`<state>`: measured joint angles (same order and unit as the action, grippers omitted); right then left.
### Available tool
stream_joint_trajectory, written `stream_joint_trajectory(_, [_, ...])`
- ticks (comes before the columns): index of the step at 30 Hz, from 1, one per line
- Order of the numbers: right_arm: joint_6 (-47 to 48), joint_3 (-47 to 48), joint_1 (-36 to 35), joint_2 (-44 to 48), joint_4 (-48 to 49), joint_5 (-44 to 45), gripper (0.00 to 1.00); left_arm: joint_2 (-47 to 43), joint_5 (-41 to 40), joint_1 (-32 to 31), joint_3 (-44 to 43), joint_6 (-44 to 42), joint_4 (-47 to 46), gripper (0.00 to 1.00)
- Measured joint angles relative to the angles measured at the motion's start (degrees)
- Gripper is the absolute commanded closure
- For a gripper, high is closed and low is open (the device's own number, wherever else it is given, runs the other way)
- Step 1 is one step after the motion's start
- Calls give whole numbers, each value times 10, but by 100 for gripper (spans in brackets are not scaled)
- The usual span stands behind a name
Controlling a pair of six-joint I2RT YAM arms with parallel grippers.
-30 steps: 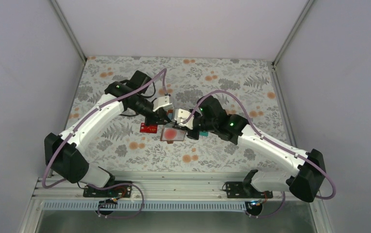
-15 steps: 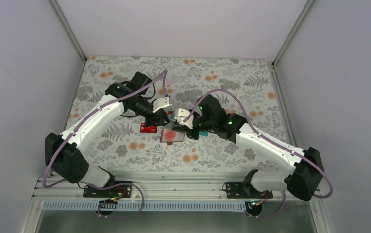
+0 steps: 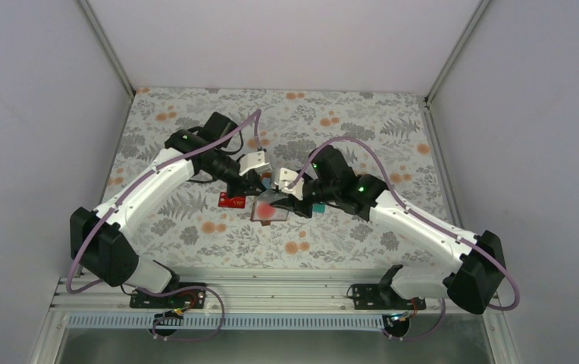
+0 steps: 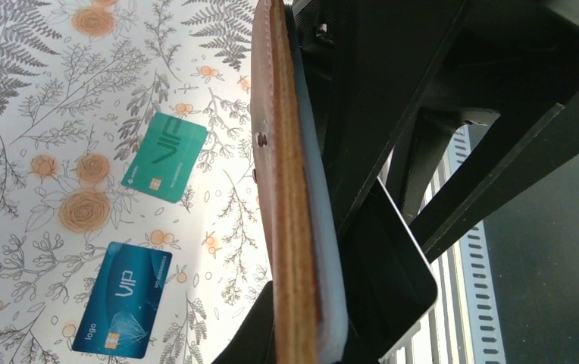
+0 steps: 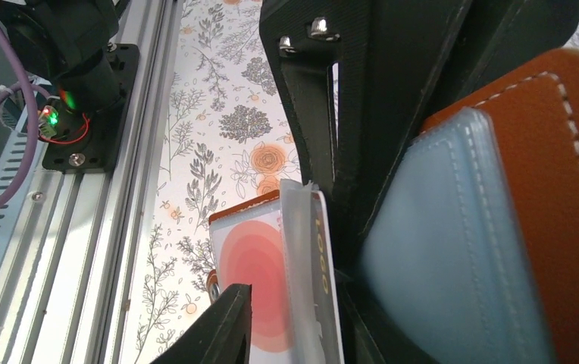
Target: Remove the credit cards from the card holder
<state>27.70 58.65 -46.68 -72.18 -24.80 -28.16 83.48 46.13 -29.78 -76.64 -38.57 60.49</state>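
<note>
Grey-walled bay; table (image 3: 195, 129) under a fern-and-flower cloth. Both arms meet mid-table and cover much of what lies there. Left gripper (image 3: 251, 183) is clamped on the card holder (image 4: 290, 250). Its wrist view gives the brown leather cover edge-on with a pale lining, cut off top and bottom, and black fingers block everything to the right. Right gripper (image 3: 280, 199) has its jaws parted either side of a red-white card (image 5: 252, 273) sitting in a clear sleeve of the holder; contact cannot be made out. Holder is held open above table centre. Teal card (image 4: 165, 157) and blue card (image 4: 123, 299) lie flat on the cloth, apart, both reading "VIP", the blue also "logo". The blue card shows in the left wrist view only. Red card (image 3: 232, 201) lies just left of the holder, its lettering too small to read. Gold letters run sideways on the red-white card, blurred.
</note>
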Motion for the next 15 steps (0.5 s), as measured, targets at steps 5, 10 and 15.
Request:
stream_joint_trajectory(5, [0, 4, 2, -3, -8, -15, 59, 0, -1, -1, 0, 0, 0, 98])
stream_joint_trajectory(10, [-1, 13, 3, -12, -17, -28, 60, 0, -6, -1, 0, 0, 1, 98])
stream_joint_trajectory(15, [-2, 15, 4, -13, -17, -34, 56, 0, -5, -1, 0, 2, 5, 98])
